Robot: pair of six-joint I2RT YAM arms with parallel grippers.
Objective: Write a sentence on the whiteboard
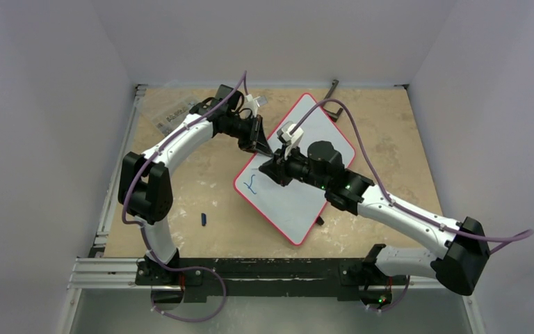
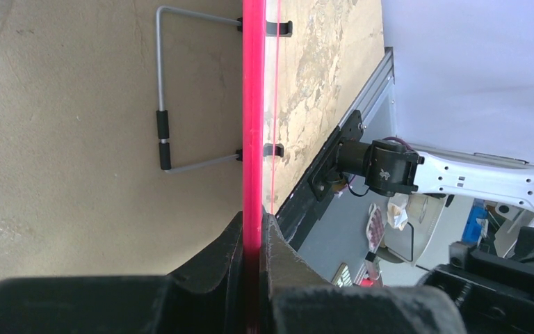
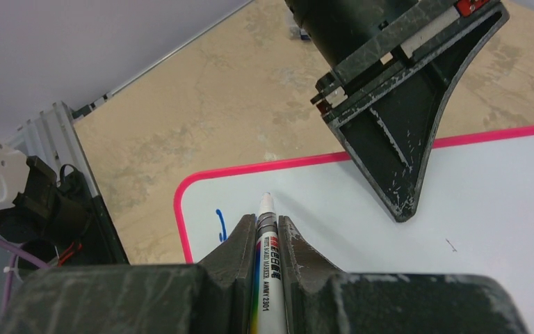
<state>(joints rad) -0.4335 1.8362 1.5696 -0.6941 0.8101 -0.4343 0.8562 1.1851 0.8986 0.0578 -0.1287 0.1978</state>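
- Left gripper (image 2: 253, 233): fingers are pressing together on the whiteboard (image 1: 288, 202), pinching its thin red rim.
- Right gripper (image 3: 267, 224): jaws are clamping a marker (image 3: 265, 240). Its white tip is projecting ahead of the fingertips toward the board's white face; whether it is touching cannot be told.
- Sentence (image 3: 221, 225): a short blue mark is showing just ahead and left of the right fingertips, near the board's rounded corner.
- Table (image 1: 181, 181): its tan top is lying under the board.
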